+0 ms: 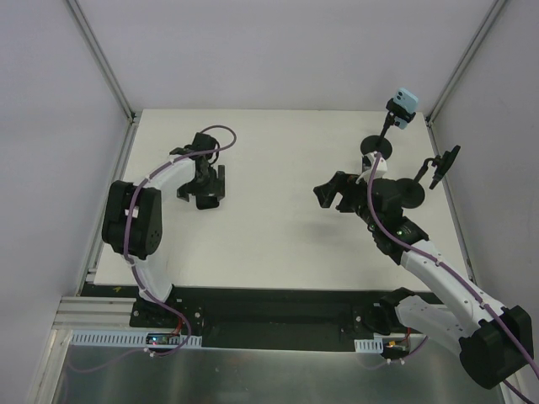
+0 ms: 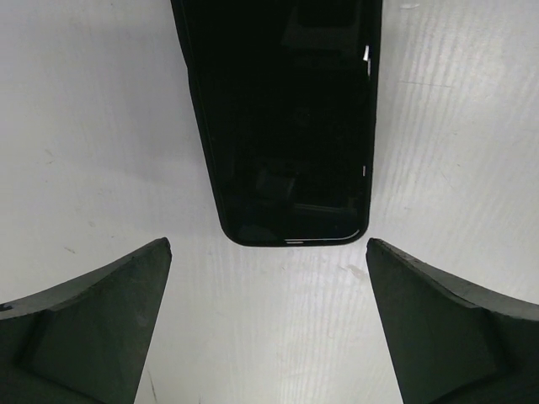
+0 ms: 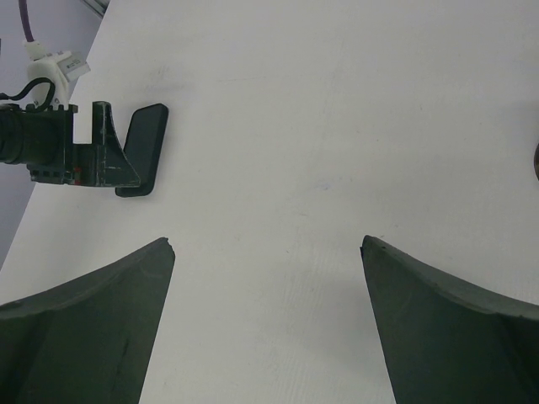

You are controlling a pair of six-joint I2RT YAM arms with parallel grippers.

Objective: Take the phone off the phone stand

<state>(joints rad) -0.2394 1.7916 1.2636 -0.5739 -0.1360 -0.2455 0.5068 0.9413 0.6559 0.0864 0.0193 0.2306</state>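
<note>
The black phone [image 2: 286, 118] lies flat on the white table, screen up. Its near end is just ahead of my left gripper [image 2: 268, 252], which is open and empty, with a finger on either side of the phone's line and not touching it. In the top view the phone [image 1: 209, 201] is at the left middle under the left gripper [image 1: 202, 183]. Two black phone stands [image 1: 378, 148] [image 1: 413, 192] with round bases stand at the far right. My right gripper [image 1: 328, 194] is open and empty beside them. In the right wrist view the right gripper [image 3: 268, 252] faces the open table.
One stand's arm carries a light blue clamp [image 1: 405, 104] at the back right corner; the other's clamp [image 1: 444, 165] hangs near the right wall. White walls enclose the table on three sides. The left gripper [image 3: 84, 156] shows in the right wrist view.
</note>
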